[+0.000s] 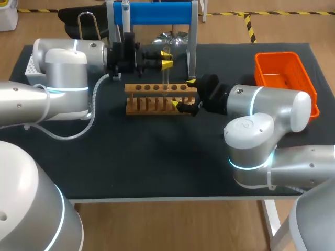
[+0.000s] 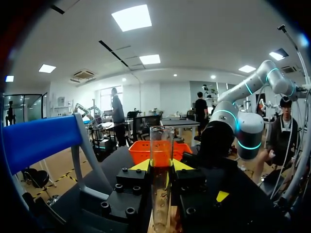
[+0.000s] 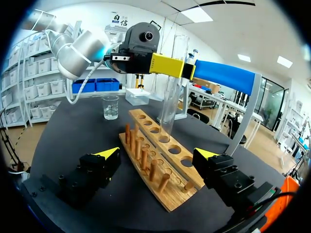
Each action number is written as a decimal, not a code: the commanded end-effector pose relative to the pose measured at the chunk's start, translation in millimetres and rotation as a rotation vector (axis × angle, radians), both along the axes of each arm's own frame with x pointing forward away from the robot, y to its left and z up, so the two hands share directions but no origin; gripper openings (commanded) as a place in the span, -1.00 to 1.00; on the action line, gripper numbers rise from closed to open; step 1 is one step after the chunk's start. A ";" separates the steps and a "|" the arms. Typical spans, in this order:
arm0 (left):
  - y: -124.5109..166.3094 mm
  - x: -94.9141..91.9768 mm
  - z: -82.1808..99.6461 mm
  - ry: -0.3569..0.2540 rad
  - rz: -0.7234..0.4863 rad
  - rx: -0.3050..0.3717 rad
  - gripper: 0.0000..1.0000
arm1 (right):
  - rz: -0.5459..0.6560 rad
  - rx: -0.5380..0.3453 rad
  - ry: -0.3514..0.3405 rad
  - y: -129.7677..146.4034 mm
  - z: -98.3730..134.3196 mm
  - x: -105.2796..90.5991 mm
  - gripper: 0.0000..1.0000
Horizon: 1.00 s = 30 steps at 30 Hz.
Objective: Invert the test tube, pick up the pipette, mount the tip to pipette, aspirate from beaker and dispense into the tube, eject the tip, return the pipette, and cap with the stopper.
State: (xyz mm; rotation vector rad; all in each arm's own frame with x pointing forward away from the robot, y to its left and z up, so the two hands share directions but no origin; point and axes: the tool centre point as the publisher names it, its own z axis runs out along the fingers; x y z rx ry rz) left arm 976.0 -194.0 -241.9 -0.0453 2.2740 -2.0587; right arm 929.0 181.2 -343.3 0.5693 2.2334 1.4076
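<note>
- Table (image 1: 157, 167): dark top, carries everything listed below.
- Left arm (image 1: 63, 78): comes in from the left and lies along the far-left part of the table. The wrist points right, toward the rack.
- Right arm (image 1: 261, 120): comes in from the near right, elbow over the right half of the table. The wrist points left at the rack's right end.
- Blue-topped stand (image 1: 157, 13): at the far edge, behind the rack.
- Orange bin (image 1: 282, 78): far right, well apart from the rack.
- Wooden rack (image 1: 159, 98): centre of the table, long side running left to right. It has a row of holes along the top and pegs along its near side.
- Left gripper (image 1: 166, 58): above the rack, its yellow tips clamped on the test tube from two sides.
- Right gripper (image 1: 183, 94): fingers spread wide, one on either side of the rack's right end, with a gap to the wood on both sides.
- Beaker (image 3: 110, 107): clear, standing on the table to the left of the rack.
- Test tube (image 2: 161, 160): clear, upright, open mouth up. The lower end is at one of the rack holes; whether it is seated cannot be told.
</note>
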 end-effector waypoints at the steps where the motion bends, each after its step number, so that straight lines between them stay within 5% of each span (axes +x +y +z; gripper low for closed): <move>1: 0.4 1.5 -2.1 -0.004 -0.004 -0.005 -1.00 | 0.002 -0.003 0.004 -0.7 1.2 0.1 1.00; 30: 0.6 1.8 -1.9 -0.011 -0.005 -0.008 -1.00 | 0.002 -0.003 0.004 -0.7 1.2 0.1 1.00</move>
